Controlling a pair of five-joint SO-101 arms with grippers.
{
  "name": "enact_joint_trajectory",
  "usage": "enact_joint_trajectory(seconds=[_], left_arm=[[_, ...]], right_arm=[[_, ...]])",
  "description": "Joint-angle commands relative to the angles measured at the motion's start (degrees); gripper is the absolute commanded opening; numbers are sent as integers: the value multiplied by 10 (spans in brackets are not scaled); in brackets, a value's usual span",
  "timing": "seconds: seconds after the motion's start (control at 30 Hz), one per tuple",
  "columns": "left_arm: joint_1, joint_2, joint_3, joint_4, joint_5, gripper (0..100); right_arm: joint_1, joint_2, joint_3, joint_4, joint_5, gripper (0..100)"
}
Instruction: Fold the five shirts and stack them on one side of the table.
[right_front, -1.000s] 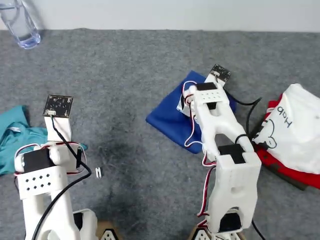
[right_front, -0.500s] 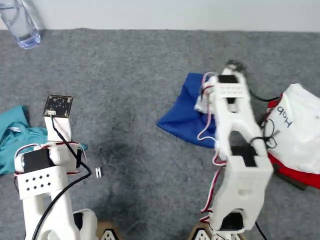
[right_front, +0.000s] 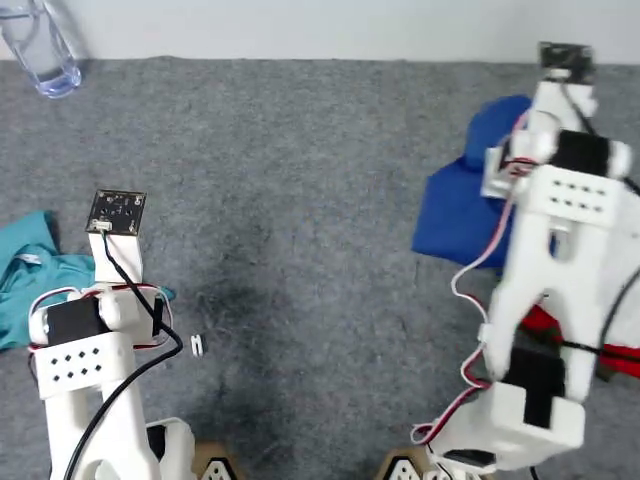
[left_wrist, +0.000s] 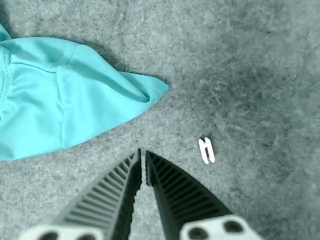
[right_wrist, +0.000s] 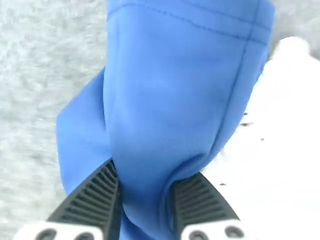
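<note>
Right gripper (right_wrist: 142, 175) pinches the bunched blue cloth shirt (right_wrist: 170, 90); I'd land it flat on the white shirt (right_wrist: 280, 130). Left gripper (left_wrist: 142, 156): clenched, empty.

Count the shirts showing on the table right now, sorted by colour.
teal shirt: 1
blue shirt: 1
white shirt: 1
red shirt: 1
Total: 4 shirts in view

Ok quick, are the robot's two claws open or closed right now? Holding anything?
Left gripper: shut, holding nothing.
Right gripper: shut on the blue shirt.
</note>
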Motion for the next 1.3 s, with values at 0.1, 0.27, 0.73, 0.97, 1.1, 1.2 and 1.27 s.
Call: enact_joint_trajectory(seconds=[0.1,0.27,0.73,0.97,1.1,1.2,1.27], left_arm=[[-3,-12,-3,-7,5,13],[-3,-12,-3,-1,5,13],[-3,-12,-3,-1,5,13],[-3,-12,-3,-1,5,13],[-3,-12,-3,-1,5,13],[-3,-12,-3,-1,5,13],[-3,-12,-3,-1,5,13]], right_arm=[[99,-22,-31,-9,173,8],[170,18,-31,-49,247,8],[257,36,-32,-82,404,8],[267,86,-33,-97,412,95],[277,73,-33,-99,411,315],[288,31,-33,-98,411,400],[291,-1,-33,-94,410,395]])
